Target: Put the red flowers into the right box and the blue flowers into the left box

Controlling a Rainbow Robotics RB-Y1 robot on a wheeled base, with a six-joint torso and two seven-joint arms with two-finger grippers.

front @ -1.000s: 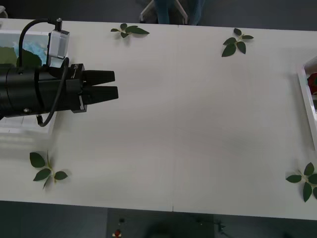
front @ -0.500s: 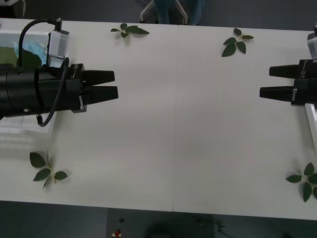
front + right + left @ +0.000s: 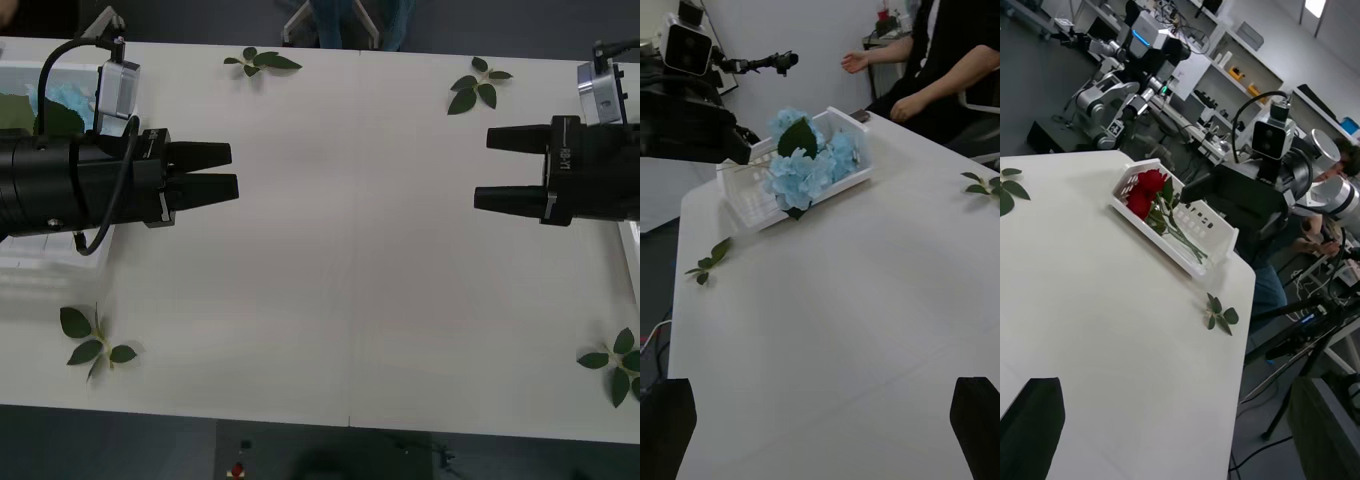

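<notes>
Front view: pale sky-blue fluffy flowers fill the translucent-white slotted tray; left gripper jaws open, empty; right gripper jaws spread wide, empty, over the white counter.

right gripper entered, advanced over table
</notes>
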